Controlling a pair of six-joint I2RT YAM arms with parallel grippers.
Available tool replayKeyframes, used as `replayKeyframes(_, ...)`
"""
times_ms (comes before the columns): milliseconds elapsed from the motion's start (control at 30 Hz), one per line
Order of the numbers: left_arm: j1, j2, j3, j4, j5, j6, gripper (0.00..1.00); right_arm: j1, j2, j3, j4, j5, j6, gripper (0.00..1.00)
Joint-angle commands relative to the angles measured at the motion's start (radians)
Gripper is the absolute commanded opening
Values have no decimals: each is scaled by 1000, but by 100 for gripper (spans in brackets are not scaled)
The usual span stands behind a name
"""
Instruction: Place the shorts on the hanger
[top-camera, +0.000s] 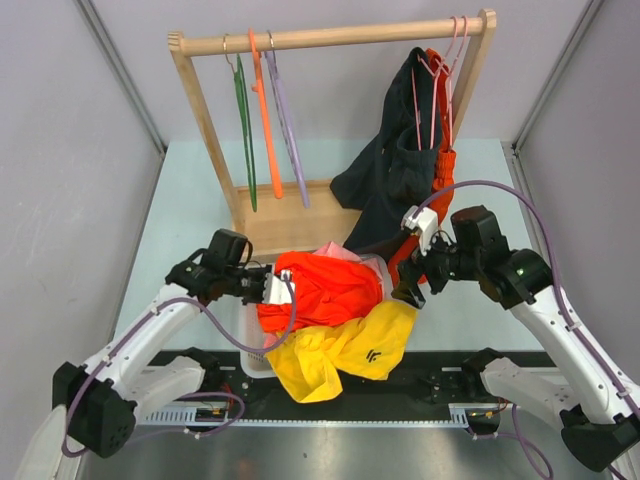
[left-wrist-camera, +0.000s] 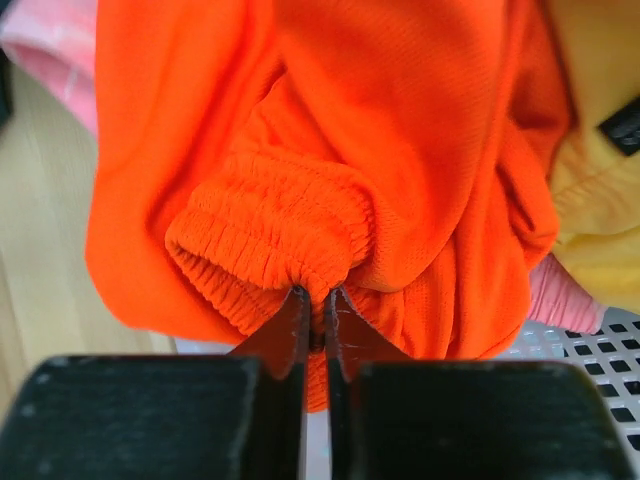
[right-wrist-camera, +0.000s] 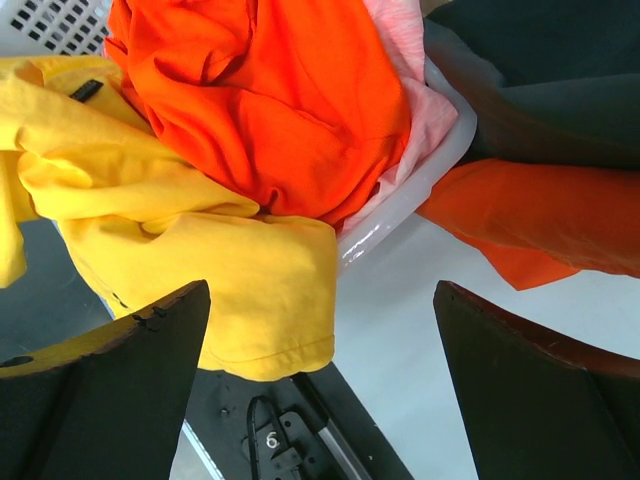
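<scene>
the left fingers are pinched together on the ribbed waistband of the shorts, which lie heaped in a white basket on the desk, touching yellow shorts. the right fingers are spread wide, holding nothing, just beside the basket. the hanger hangs on the wooden rail, well apart from the shorts.

Orange shorts crumpled in basket, orange hanger on rail

White arm links with black joints, lilac cables looped along; black wedge-shaped fingers on left hand and right hand.
</scene>
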Motion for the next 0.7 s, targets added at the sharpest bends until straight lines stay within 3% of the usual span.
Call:
replayKeyframes(0,-77,-68,99,-82,72,58,0,7,-8,27,85,-17,63,100)
replayKeyframes(167,-201,-219,150,-61,94,27,0,40,3,1,215,-72,108,100)
replayKeyframes(300,-347,-266,150,-86,22,57,0,119,61,-20,338,-75,113,100)
replayKeyframes(667,-414,-248,146,-33,-47,22,0,361,241,-60,569,-104,142,100)
